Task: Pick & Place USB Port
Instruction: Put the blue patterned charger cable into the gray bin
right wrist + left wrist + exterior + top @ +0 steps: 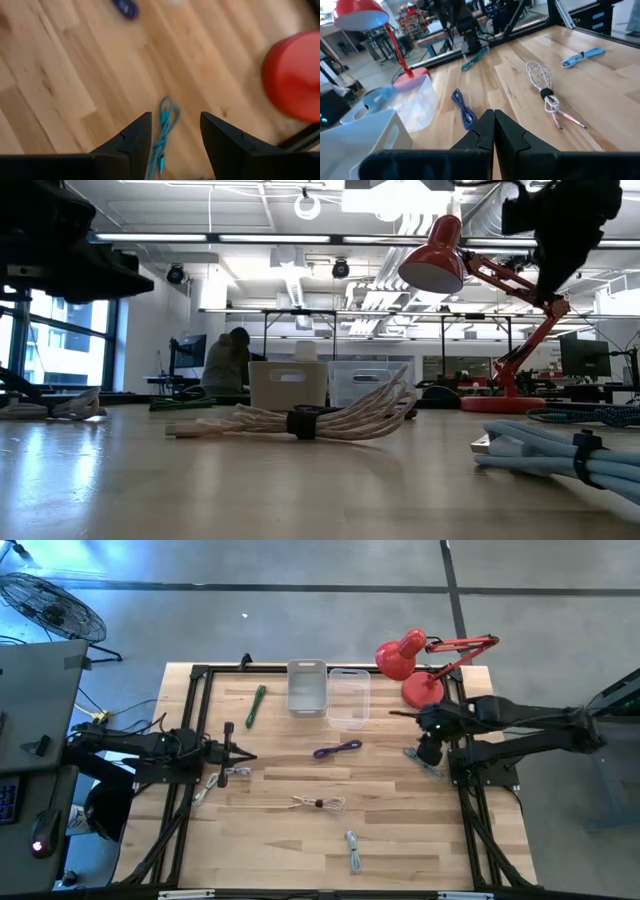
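Overhead, we see our right gripper (428, 752) at right of centre, fingers apart, hovering above a teal cable (424, 764) on the wooden table (400, 830). Our left gripper (243, 754), fingers pressed together, waits at left.
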